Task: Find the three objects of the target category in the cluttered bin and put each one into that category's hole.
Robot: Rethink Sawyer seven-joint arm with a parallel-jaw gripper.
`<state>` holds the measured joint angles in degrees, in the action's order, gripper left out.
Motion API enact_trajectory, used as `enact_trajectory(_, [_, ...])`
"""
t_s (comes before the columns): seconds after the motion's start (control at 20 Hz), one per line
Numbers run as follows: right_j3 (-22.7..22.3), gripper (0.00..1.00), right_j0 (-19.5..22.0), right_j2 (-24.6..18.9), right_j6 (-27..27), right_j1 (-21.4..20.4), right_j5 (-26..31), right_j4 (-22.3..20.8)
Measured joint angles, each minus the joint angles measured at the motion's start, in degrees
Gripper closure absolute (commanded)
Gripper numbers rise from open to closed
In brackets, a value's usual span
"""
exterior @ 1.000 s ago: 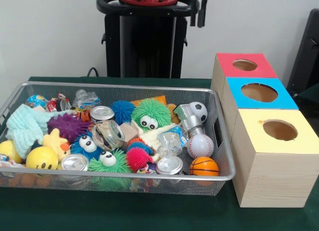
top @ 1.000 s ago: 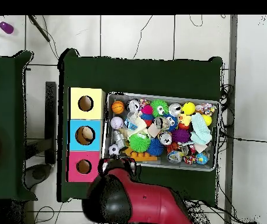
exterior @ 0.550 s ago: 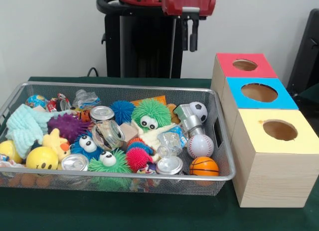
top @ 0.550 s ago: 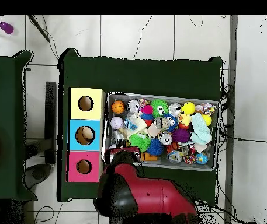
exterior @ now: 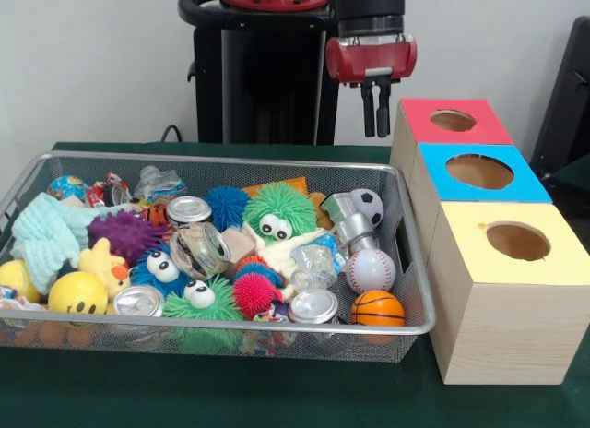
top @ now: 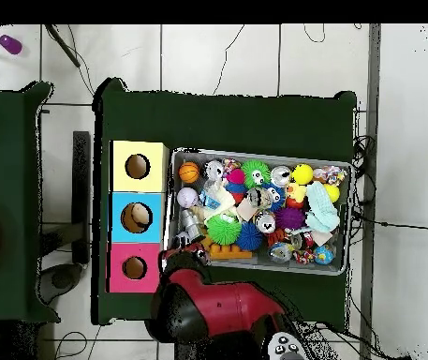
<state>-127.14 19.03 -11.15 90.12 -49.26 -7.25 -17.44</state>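
Fingers (exterior: 375,114) lower than before, nearly together, above bin's (exterior: 410,262) far corner

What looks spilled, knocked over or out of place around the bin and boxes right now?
Nothing stands out. The toys and cans are a jumble, but all lie inside the mesh bin. The red box, blue box and yellow box stand in a straight row. The gripper hangs empty above the bin's far corner.

The mesh bin (exterior: 221,159), crowded with toys, lies below the gripper (exterior: 375,131). Red box (exterior: 422,124) stands just beside it; blue box (exterior: 441,177) and yellow box (exterior: 553,255) stand nearer the camera, each with a round hole on top.
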Motion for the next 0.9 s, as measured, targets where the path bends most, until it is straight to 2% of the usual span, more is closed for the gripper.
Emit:
enact_trajectory(0.3, [0.0, 1.0, 0.39, -0.03, 0.01, 2.52, 0.0, 0.0])
enact_trajectory(0.9, [0.04, 1.0, 1.78, -0.24, 0.01, 2.3, 2.24, 0.77])
